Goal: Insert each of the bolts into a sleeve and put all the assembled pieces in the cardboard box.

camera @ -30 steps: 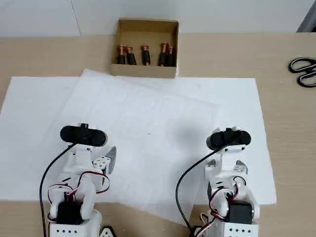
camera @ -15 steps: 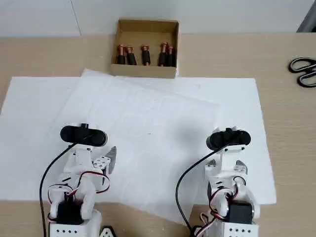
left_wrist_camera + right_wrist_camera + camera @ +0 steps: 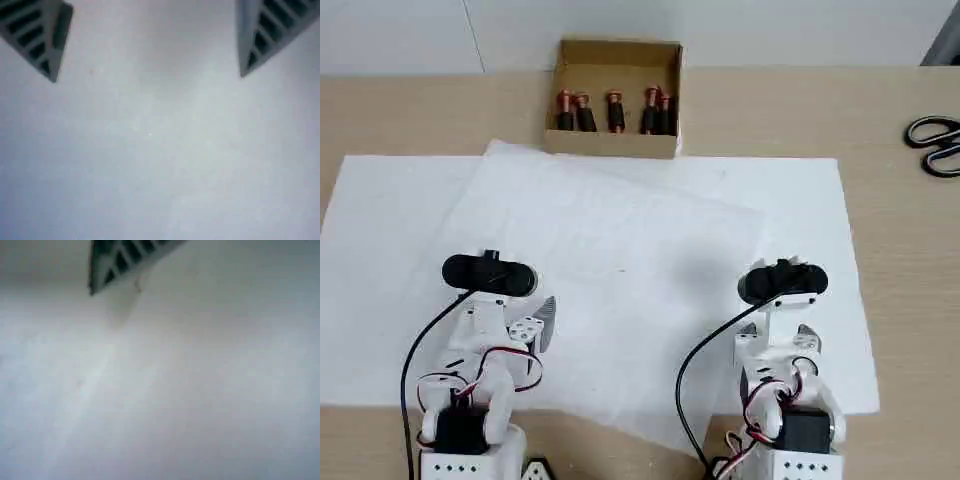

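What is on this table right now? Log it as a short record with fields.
box: cardboard box on the far side of the table, top open
contents: five bolt-and-sleeve pieces side by side inside it
left gripper: open, over the white paper, holding nothing
right arm: at the near edge, over the paper
other: scissors on the table, far right

Looks like a hobby robotics lab or maker bench, not a home. Pale wooden table [image 3: 400,110], white paper sheets [image 3: 620,240] spread right under the left pincer [image 3: 147,75], scissors [image 3: 935,145] lying well off to its right, loose servo wires [image 3: 510,362] just behind it, plain white wall [image 3: 770,30] far ahead.
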Controlling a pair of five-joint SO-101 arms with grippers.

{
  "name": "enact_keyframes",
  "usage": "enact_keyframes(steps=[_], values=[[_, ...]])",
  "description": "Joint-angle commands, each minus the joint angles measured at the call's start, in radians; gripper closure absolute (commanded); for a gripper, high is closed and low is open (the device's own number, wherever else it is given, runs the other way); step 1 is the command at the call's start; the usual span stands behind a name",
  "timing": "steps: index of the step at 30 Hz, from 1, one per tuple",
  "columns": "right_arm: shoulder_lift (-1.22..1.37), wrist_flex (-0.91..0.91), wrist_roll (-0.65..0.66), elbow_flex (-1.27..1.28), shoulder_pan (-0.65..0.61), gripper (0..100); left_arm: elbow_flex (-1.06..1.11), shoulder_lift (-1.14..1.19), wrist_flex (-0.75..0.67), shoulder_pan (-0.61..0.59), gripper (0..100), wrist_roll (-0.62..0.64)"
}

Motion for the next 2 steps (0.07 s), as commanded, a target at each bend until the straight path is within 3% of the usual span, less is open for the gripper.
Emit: enact_keyframes(steps=[1, 2], values=[[-0.01, -0.016, 0.002, -0.005, 0.002, 74.2, -0.004, -0.009, -0.025, -0.005, 78, -0.006], [-0.01, -0.016, 0.002, -0.005, 0.002, 74.2, -0.004, -0.009, -0.025, -0.005, 78, -0.006]])
